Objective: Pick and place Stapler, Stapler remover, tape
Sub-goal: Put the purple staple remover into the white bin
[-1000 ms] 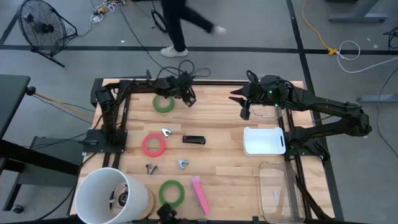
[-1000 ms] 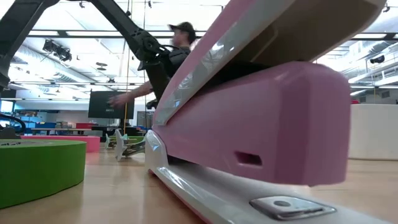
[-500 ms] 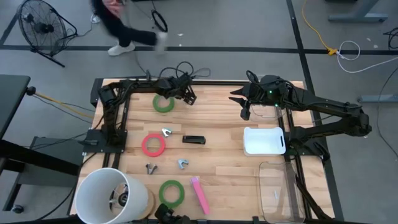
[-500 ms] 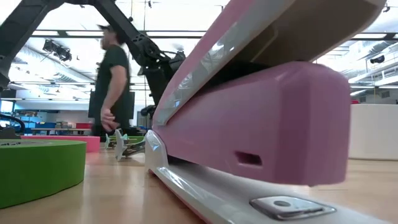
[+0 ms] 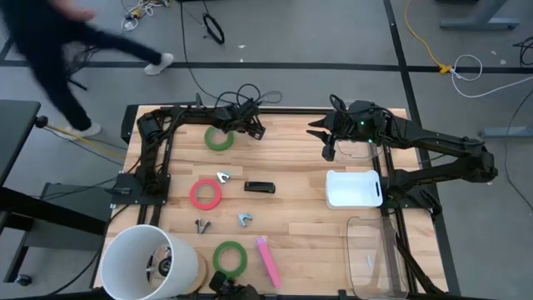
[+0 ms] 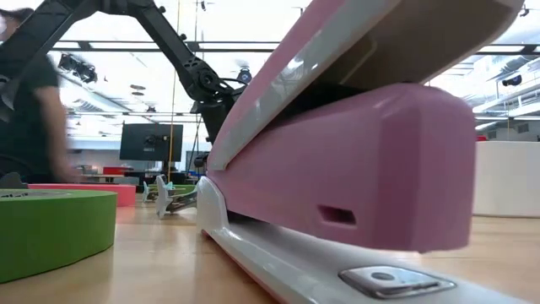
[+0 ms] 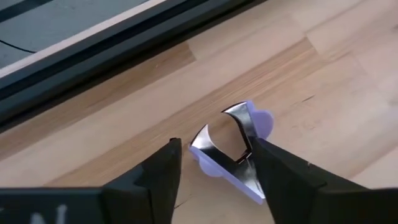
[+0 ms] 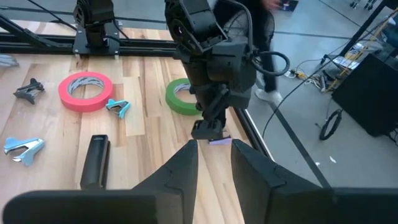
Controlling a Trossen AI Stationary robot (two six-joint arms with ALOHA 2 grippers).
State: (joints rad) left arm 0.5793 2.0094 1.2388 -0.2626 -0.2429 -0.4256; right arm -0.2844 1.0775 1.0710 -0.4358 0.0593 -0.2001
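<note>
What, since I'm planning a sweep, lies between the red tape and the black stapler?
A small staple remover lies between the red tape and the black stapler, a little off the direct line. The high view shows it.

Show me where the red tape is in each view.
High view: red tape left of centre.
Low view: far left, behind the green roll.
Left wrist view: not in it.
Right wrist view: beyond the black stapler.
Shared landmark: the black stapler, beside it in the high and right wrist views.
</note>
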